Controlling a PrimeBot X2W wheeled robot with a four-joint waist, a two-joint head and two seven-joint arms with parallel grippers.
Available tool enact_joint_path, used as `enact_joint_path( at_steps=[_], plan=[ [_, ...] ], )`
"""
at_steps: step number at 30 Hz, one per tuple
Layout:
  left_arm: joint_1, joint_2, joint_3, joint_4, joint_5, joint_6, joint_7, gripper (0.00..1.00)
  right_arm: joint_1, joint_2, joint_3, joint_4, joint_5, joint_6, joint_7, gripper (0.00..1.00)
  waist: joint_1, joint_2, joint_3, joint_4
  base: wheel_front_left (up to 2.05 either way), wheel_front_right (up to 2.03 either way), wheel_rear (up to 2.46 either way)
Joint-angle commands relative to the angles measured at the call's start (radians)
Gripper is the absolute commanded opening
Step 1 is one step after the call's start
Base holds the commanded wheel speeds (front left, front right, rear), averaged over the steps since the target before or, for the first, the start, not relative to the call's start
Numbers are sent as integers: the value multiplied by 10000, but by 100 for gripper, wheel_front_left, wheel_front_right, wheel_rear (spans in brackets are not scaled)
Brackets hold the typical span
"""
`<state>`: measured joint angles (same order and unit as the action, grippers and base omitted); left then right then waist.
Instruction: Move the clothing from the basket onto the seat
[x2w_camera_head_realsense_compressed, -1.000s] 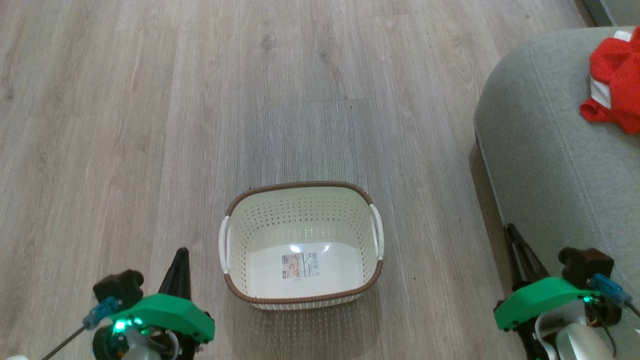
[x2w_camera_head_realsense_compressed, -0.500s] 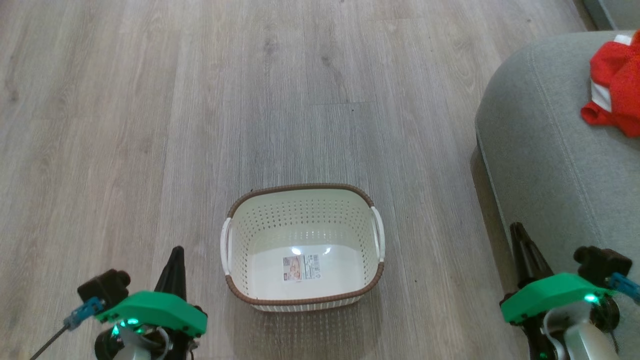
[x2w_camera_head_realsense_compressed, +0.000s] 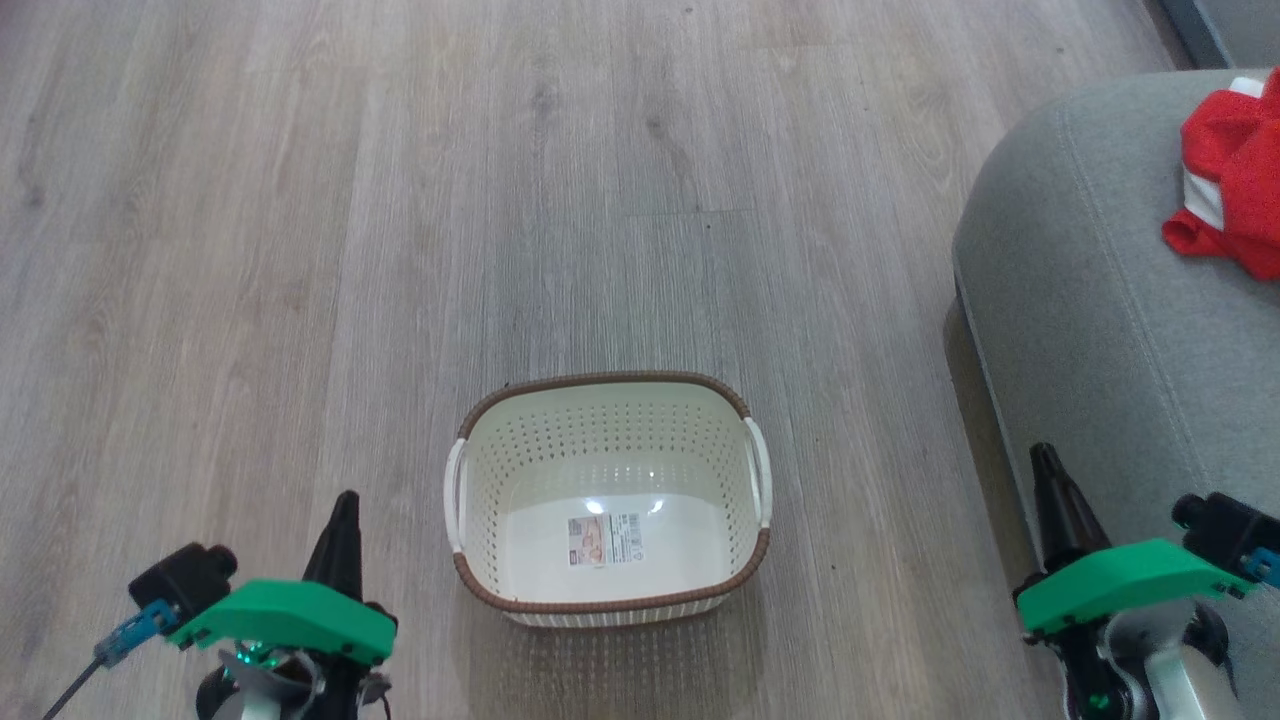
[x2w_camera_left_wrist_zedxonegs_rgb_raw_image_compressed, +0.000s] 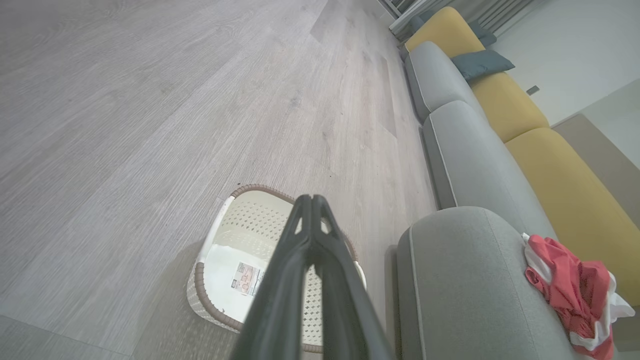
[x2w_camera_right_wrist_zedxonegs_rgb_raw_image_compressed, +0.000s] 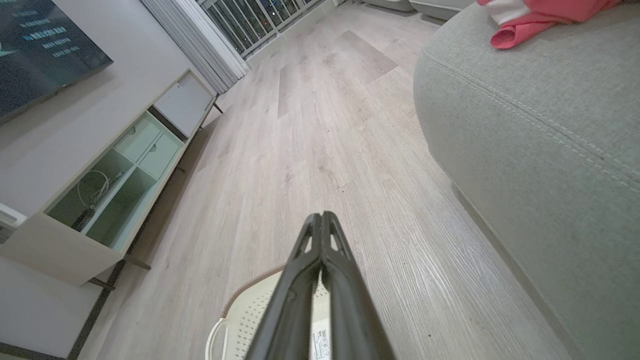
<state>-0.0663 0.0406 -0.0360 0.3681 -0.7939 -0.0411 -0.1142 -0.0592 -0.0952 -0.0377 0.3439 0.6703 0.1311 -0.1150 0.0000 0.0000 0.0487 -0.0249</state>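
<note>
The red clothing (x2w_camera_head_realsense_compressed: 1235, 190) with white trim lies crumpled on the grey seat (x2w_camera_head_realsense_compressed: 1100, 300) at the right edge; the left wrist view shows the clothing (x2w_camera_left_wrist_zedxonegs_rgb_raw_image_compressed: 575, 290) on the seat (x2w_camera_left_wrist_zedxonegs_rgb_raw_image_compressed: 465, 280) too, and so does the right wrist view, clothing (x2w_camera_right_wrist_zedxonegs_rgb_raw_image_compressed: 540, 17) on seat (x2w_camera_right_wrist_zedxonegs_rgb_raw_image_compressed: 540, 125). The cream basket (x2w_camera_head_realsense_compressed: 607, 415) stands on the floor at the centre, holding nothing but its label sticker (x2w_camera_head_realsense_compressed: 603, 538). My left gripper (x2w_camera_head_realsense_compressed: 345, 500) is shut, low at the left of the basket (x2w_camera_left_wrist_zedxonegs_rgb_raw_image_compressed: 235, 235). My right gripper (x2w_camera_head_realsense_compressed: 1043, 455) is shut beside the seat's front.
Wooden floor (x2w_camera_head_realsense_compressed: 400, 200) spreads around the basket. A longer sofa with grey seats (x2w_camera_left_wrist_zedxonegs_rgb_raw_image_compressed: 445, 85) and yellow backs (x2w_camera_left_wrist_zedxonegs_rgb_raw_image_compressed: 500, 110) runs along the wall. A low white TV cabinet (x2w_camera_right_wrist_zedxonegs_rgb_raw_image_compressed: 100, 195) with open shelves stands across the room.
Both grippers have stayed near the bottom of the head view. The head view has shifted slightly, so the basket and seat sit a little lower.
</note>
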Motion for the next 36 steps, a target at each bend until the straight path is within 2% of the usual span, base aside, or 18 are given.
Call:
enact_joint_path(
  at_steps=[1,36],
  plan=[
    [-388,46,213,-396,-251,-66,42,0,-401,15,-22,-371,307,-1,53,0,0,0,-7,4,0,0,0],
    [-402,69,789,-767,-3785,-437,1042,0,-440,210,-356,-648,4367,-2,1053,0,0,0,-208,114,0,0,0]
  ],
)
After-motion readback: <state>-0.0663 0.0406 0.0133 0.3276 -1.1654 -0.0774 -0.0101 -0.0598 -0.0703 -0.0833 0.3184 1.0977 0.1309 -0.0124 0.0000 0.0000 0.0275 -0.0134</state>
